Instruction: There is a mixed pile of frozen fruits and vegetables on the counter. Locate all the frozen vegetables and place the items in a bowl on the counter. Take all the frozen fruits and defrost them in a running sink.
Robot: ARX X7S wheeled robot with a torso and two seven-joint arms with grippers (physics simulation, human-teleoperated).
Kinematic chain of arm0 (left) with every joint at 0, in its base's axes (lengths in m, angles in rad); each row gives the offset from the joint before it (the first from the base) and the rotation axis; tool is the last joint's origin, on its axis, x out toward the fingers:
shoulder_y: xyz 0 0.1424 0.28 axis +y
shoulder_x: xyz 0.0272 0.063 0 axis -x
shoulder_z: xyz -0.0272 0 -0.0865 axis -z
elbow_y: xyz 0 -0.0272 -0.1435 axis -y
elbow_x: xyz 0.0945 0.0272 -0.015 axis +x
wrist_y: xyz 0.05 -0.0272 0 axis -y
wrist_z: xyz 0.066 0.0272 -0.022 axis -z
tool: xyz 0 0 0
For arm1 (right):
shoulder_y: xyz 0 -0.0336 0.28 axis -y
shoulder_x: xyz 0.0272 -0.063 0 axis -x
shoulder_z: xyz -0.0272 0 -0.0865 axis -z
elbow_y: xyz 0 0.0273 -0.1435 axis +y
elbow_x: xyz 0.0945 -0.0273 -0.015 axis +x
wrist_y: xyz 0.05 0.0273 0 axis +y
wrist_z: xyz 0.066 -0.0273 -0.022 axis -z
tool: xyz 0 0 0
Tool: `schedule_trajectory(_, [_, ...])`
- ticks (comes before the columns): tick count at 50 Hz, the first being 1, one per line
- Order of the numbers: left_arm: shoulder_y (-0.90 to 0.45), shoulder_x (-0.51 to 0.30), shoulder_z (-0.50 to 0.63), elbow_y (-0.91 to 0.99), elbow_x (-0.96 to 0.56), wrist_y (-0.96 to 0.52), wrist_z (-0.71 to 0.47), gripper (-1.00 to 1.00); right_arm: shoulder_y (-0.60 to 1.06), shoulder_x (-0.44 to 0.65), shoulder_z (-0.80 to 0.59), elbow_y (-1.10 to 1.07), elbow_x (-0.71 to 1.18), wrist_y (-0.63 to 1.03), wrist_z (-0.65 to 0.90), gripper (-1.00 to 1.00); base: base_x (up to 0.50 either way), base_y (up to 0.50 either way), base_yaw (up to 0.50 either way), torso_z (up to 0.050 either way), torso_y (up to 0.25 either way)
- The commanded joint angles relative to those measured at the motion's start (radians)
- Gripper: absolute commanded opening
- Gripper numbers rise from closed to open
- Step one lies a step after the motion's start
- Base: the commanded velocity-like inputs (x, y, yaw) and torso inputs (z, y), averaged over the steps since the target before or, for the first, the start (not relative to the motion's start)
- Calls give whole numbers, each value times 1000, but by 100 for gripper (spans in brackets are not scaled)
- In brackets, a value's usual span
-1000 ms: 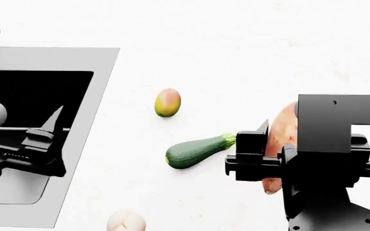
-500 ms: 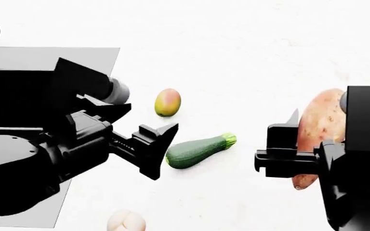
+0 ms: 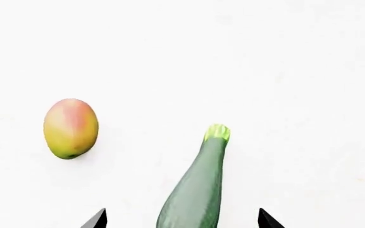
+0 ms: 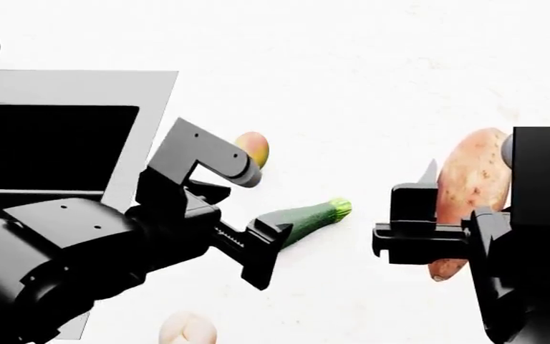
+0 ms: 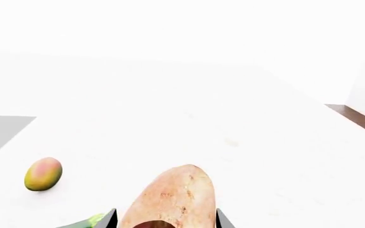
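The dark green zucchini [image 4: 311,215] lies on the white counter [image 4: 371,72]. My left gripper [image 4: 256,223] is open and low over its thick end; in the left wrist view the zucchini [image 3: 195,190] lies between the spread fingertips [image 3: 97,221], apart from both. My right gripper [image 4: 452,208] is shut on the orange-pink sweet potato [image 4: 473,179], which shows between its fingers in the right wrist view [image 5: 176,194]. The mango [image 3: 71,128] lies beside the zucchini, half hidden by my left arm in the head view [image 4: 256,147]. The bowl is out of view.
The black sink [image 4: 55,143] with its grey rim is at the left, partly covered by my left arm. The cream-white lobed ball [image 4: 187,330] lies near the counter's front edge. A dark floor strip [image 5: 360,118] shows past the counter's far right end.
My left arm has swung from over the sink to the zucchini and now straddles its thick end. My right gripper carried the sweet potato to the right, then held still.
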Motion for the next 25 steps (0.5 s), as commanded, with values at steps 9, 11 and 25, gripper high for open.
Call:
schedule_trajectory(9, [-25,48,100,-233,59,121,76,100,2,12,0,-2,6,-15,-5,-100,0,0,0,0,0])
schedule_trajectory(11, [-32,56,110,-269,66,140,87,100,-2,13,-4,1,-4,-22,-14,-100,0,0,0,0,0])
schedule_trajectory(25, [-101,101,213,-427,-14,231,113,100,-9,18,-8,8,-4,-39,-19,-100,0,0,0,0,0])
